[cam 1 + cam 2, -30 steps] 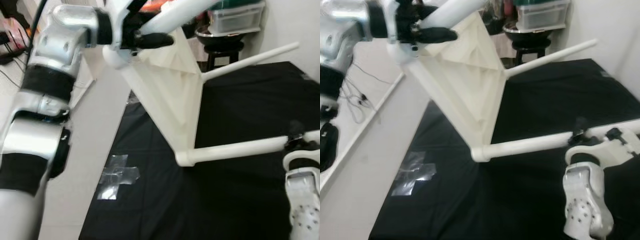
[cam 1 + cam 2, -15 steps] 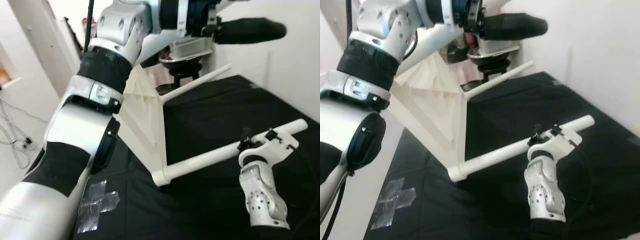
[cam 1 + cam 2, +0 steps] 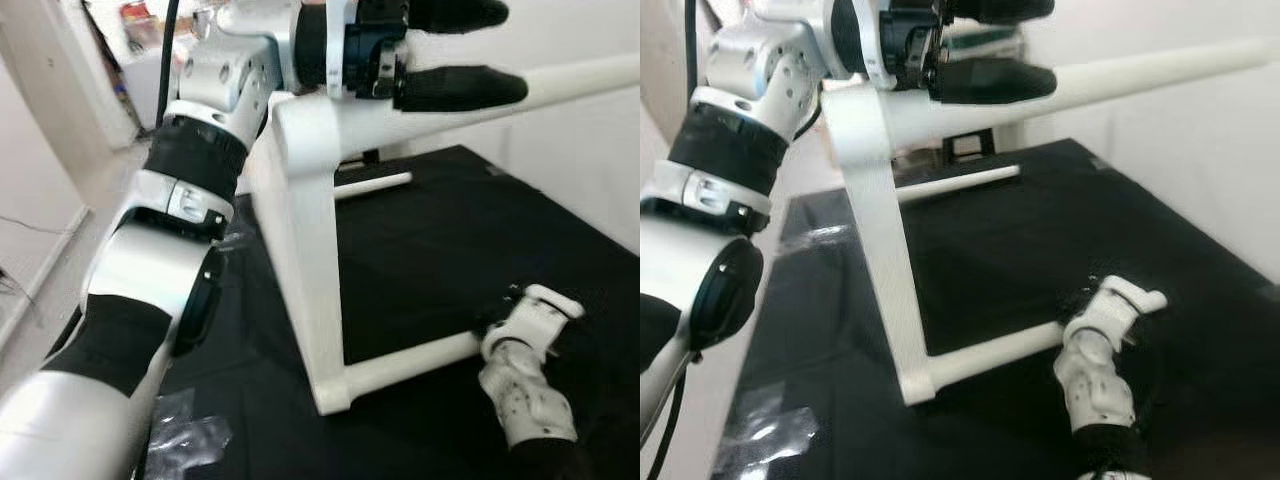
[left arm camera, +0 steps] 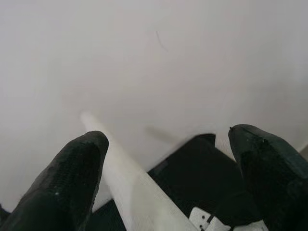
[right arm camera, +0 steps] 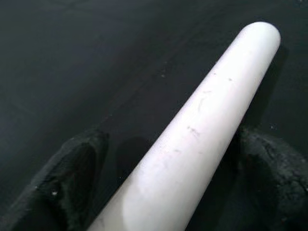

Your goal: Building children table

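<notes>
left arm: silver arm with black bands, raised high across the scene
left gripper: two long black fingers spread around the upper white leg close to where it joins the panel; one finger above it, one along its front. In the left wrist view the leg runs between the pads with a gap on each side, so fingers apart, cannot tell if they press the leg
white plastic children's table: flat white tabletop panel standing on edge on the mat, below and just behind the left gripper; round white legs stick out sideways from its corners
upper white leg: runs from the left gripper's fingers out to the robot's right, in front of the pale wall
far white leg: lower, behind the panel, well below the left gripper, pointing the same way just over the mat
lower white leg: at the panel's bottom corner, lying along the mat, reaching to the right gripper
black mat: cloth sheet on the floor, under the table and under the right gripper
right gripper: low on the mat at the free end of the lower leg; right wrist view shows a black finger on each side of the white tube, open around it, rounded tube end past the fingertips
clear tape patch: crumpled, shiny, on the mat near its edge, far below the left gripper
pale wall: plain, beyond the left gripper's fingertips
</notes>
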Controlling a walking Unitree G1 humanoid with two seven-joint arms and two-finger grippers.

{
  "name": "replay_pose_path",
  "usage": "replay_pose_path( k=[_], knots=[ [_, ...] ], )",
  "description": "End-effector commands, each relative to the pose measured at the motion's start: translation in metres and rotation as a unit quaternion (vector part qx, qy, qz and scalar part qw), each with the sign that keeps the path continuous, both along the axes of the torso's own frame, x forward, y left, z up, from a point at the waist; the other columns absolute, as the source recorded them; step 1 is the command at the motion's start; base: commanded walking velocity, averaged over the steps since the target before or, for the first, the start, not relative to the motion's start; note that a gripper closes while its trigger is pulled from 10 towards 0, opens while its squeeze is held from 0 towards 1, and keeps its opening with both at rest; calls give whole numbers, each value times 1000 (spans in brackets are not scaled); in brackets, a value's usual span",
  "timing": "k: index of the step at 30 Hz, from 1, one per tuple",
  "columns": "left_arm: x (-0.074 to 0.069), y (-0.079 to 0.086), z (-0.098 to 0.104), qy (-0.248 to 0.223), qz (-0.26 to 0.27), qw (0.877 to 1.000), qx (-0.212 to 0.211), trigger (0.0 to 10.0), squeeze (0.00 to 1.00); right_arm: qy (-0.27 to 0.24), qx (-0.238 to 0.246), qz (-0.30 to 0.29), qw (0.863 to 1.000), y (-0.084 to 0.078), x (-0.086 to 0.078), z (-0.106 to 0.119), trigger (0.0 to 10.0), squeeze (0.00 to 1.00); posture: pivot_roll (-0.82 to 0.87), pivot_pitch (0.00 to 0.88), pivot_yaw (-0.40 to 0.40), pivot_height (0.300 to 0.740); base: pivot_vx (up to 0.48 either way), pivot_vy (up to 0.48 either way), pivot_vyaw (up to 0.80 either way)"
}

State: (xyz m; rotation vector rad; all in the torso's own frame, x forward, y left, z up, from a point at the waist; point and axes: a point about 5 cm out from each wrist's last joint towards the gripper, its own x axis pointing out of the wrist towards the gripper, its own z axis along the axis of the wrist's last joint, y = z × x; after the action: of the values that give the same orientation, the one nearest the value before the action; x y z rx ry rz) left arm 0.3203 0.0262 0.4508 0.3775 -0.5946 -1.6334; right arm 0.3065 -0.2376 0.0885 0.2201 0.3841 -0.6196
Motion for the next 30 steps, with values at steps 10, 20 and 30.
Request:
replay_pose_path(
  k=[10,20,30],
  knots=[
    [4,17,-10,13,3,1000,11,10000,67,-16,50,36,998,22,-36,13,10000,1000,-71,27,119,740,0,0,0],
    [1,33,-8,37,-20,999,5,10000,0,-107,64,8,992,9,-49,48,10000,1000,-88,17,121,740,0,0,0],
    [-8,51,11,46,-33,998,-31,10000,0,-194,35,-17,980,-18,-53,89,10000,1000,-92,3,117,740,0,0,0]
  ],
)
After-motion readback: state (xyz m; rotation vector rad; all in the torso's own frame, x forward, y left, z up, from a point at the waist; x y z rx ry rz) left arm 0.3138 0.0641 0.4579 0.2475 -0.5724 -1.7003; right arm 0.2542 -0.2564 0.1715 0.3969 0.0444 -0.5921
